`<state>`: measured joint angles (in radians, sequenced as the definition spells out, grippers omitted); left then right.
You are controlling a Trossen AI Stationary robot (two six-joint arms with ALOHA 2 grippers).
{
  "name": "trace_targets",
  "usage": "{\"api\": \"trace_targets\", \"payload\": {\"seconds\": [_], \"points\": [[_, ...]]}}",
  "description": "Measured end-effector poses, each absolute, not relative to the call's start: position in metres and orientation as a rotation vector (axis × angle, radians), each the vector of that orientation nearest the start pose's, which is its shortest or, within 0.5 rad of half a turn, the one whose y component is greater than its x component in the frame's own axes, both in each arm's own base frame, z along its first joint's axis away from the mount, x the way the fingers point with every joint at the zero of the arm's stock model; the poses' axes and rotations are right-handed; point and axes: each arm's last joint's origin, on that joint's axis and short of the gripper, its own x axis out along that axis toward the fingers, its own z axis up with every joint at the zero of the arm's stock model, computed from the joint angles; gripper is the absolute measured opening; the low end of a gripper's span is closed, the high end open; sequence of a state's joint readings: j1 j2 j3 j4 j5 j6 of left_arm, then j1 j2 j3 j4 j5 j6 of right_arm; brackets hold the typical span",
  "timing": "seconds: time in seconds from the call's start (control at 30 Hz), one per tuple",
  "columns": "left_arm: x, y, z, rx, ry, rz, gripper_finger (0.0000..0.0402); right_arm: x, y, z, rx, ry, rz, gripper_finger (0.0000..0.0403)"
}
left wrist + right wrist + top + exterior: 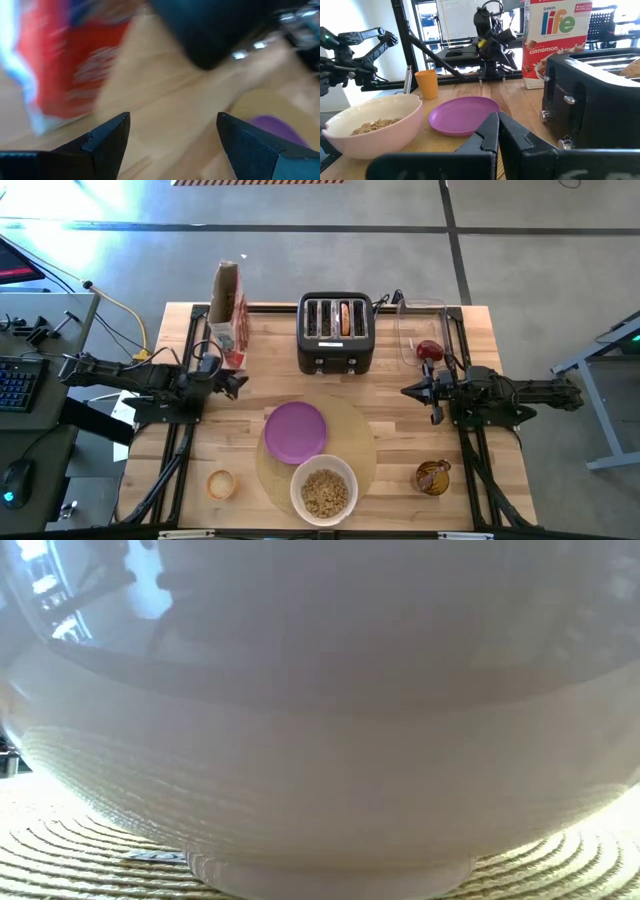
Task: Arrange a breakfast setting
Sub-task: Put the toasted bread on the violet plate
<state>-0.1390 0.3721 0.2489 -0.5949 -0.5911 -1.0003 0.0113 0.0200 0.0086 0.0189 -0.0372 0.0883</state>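
A round tan mat [350, 442] lies at the table's near middle. A small purple plate [295, 430] and a white bowl [324, 489] of tan cereal [325, 494] rest on it; the bowl's foot [330, 875] stands on the mat [60, 860]. An amber glass cup [433, 477] stands near right. A red fruit [430, 350] lies in a clear container [415, 315]. A bagel [346, 318] sticks out of a toaster slot. No spoon is in view. My left gripper [240, 385] is open and empty left of the plate. My right gripper [407, 391] is shut and empty, right of the mat.
A black toaster [336, 332] stands at the far middle, a cereal box [228, 315] to its left. A small orange cup [220, 484] stands near left. Bare wood lies between the two grippers, in front of the toaster.
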Motion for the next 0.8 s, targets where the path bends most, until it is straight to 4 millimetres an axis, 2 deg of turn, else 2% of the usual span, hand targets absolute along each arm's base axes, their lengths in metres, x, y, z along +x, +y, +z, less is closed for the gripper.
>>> {"api": "trace_targets", "payload": {"seconds": [0.3, 0.8], "points": [[0.108, 0.0, 0.187, -0.59, 0.26, 0.548, 0.0287, 0.098, 0.002, 0.167, 0.088, -0.005, 0.05, 0.0], [0.115, -0.003, 0.203, -0.434, 0.177, 0.373, 0.0287, 0.098, 0.002, 0.167, 0.088, -0.005, 0.051, 0.0]]}}
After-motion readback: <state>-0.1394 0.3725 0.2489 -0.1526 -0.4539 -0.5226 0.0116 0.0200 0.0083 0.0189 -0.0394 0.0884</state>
